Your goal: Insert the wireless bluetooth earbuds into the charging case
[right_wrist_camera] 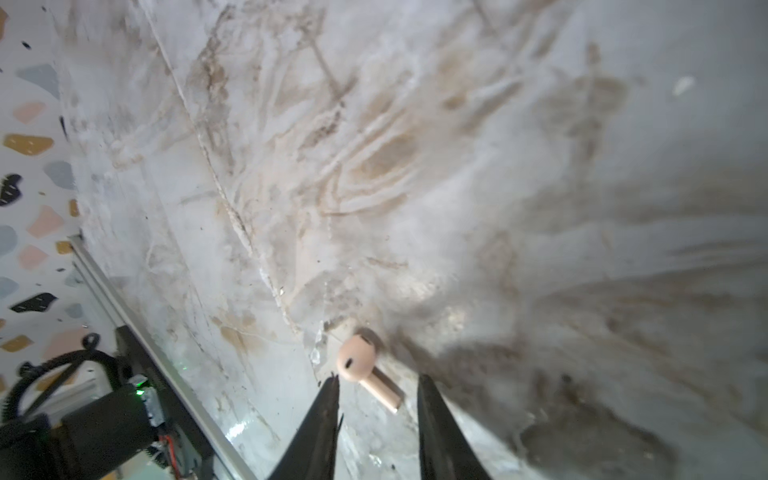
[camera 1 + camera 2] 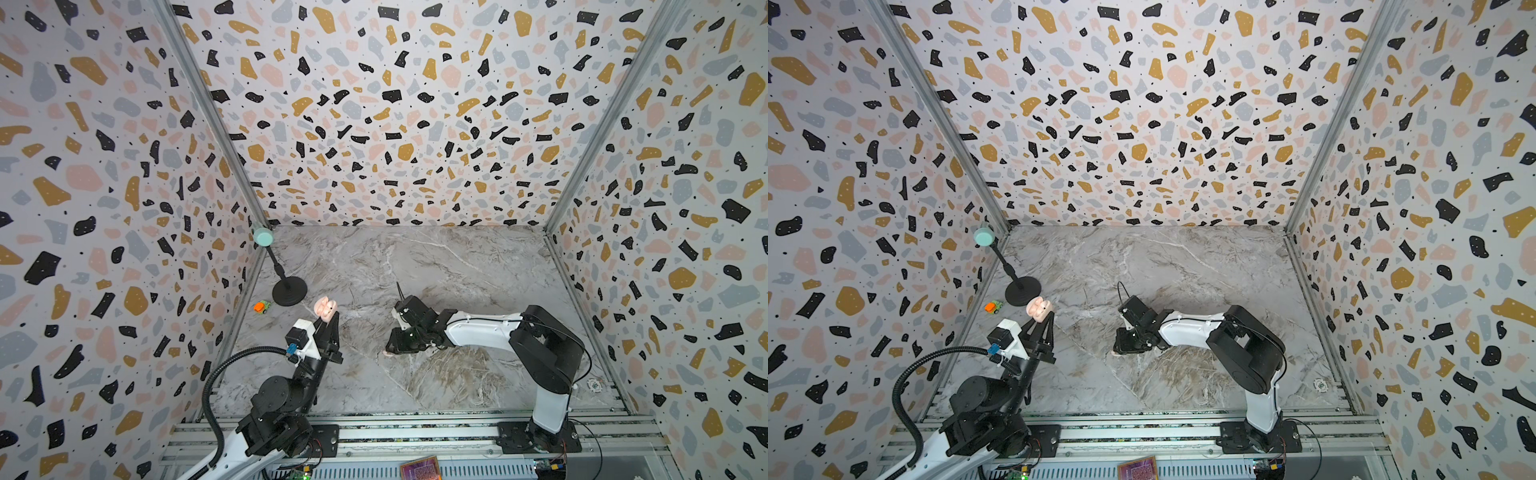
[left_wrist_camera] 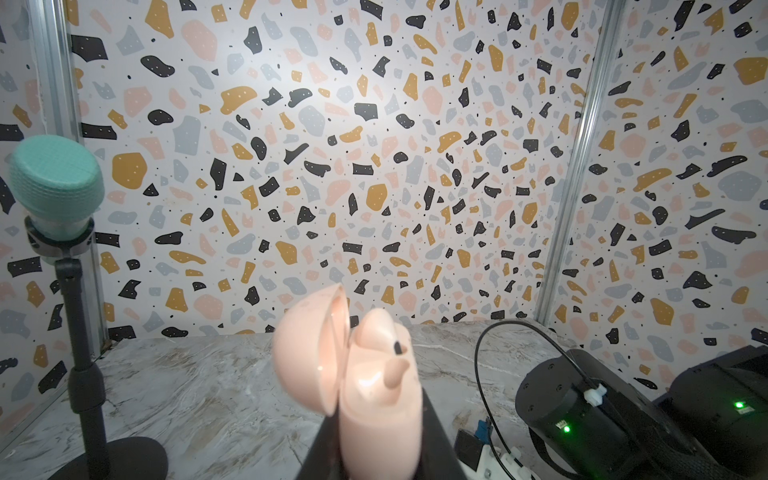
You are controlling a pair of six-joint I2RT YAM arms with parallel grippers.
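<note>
The earbud [image 1: 356, 359] lies on the counter [image 1: 498, 166], its stem between the spread tips of the right pincer [image 1: 378, 380]. It looks best to centre on the stem, settle lower, then close gently so the earbud does not skid. The left pincer [image 2: 328, 321] pinches the open case [image 2: 324, 308] aloft, well apart.

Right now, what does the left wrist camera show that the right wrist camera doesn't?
Only the left wrist view: the open pink case, gripped by the shut left hand, with an earbud seated inside, plus a teal-topped stand. Only the right wrist view: a loose earbud lying on the table at the tips of the open right hand, not gripped. Both: the marble table and the speckled wall.
</note>
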